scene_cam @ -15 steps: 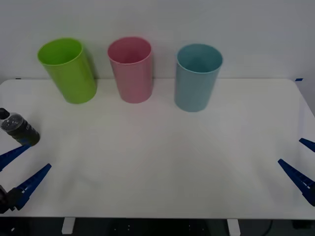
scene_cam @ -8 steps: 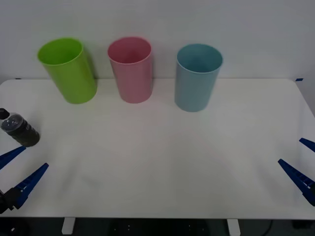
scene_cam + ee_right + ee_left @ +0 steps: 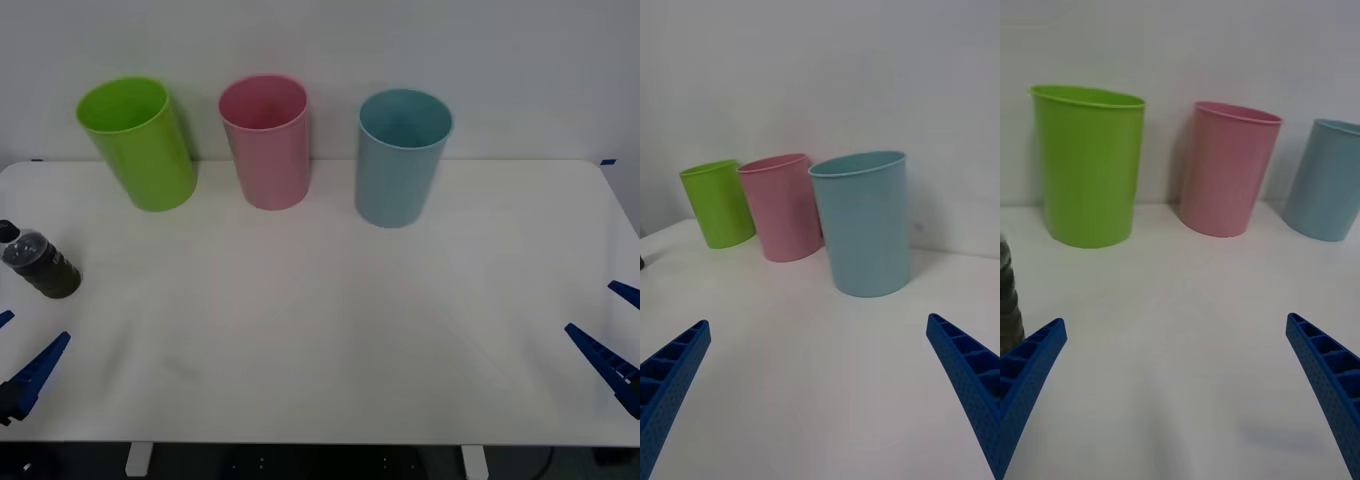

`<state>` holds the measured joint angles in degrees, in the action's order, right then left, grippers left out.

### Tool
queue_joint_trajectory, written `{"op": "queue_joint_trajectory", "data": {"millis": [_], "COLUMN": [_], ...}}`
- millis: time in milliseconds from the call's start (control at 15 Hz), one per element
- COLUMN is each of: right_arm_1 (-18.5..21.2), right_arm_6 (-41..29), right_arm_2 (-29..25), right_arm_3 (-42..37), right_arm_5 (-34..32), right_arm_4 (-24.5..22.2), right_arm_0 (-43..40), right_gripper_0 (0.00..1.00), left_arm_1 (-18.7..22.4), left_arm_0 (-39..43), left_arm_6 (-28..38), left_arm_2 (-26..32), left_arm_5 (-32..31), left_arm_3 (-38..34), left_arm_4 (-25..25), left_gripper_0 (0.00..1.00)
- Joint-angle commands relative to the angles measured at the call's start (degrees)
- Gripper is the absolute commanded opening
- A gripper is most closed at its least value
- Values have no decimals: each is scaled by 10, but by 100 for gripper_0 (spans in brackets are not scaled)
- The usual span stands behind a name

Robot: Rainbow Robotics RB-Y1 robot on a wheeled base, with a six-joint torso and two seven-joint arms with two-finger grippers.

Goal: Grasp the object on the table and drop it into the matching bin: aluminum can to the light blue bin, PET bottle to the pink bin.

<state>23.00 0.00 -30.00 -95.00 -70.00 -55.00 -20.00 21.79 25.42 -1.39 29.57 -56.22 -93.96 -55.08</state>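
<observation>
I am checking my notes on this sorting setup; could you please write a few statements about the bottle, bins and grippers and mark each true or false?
1. The PET bottle lies on the table near its left edge. True.
2. The pink bin stands between the lime green bin and the light blue bin. True.
3. The left gripper is shut on the bottle. False: it is open, apart from the bottle.
4. The right gripper reaches into the light blue bin. False: it is open, at the table's right edge.

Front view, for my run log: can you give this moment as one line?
bottle: upright, table's left edge | left gripper: open, near bottle, empty | right gripper: open, idle at right edge | pink bin: upright
</observation>
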Motion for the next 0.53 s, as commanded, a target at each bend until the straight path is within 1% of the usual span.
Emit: {"op": "queue_joint_trajectory", "data": {"millis": [67, 333, 533], "right_arm_1": [0, 0, 0], "right_arm_6": [0, 0, 0], "right_arm_2": [0, 0, 0], "right_arm_3": [0, 0, 0], "right_arm_5": [0, 0, 0], "right_arm_4": [0, 0, 0], "right_arm_0": [0, 0, 0], "right_gripper_0": [100, 100, 100], "left_arm_1": [0, 0, 0], "left_arm_0": [12, 24, 10], "left_arm_6": [-10, -28, -32], "left_arm_2": [1, 0, 3], "left_arm_5": [37, 103, 115], "left_arm_3": [0, 3, 33], "left_arm_4": [-1, -20, -18], "left_gripper_0": [100, 100, 100]}}
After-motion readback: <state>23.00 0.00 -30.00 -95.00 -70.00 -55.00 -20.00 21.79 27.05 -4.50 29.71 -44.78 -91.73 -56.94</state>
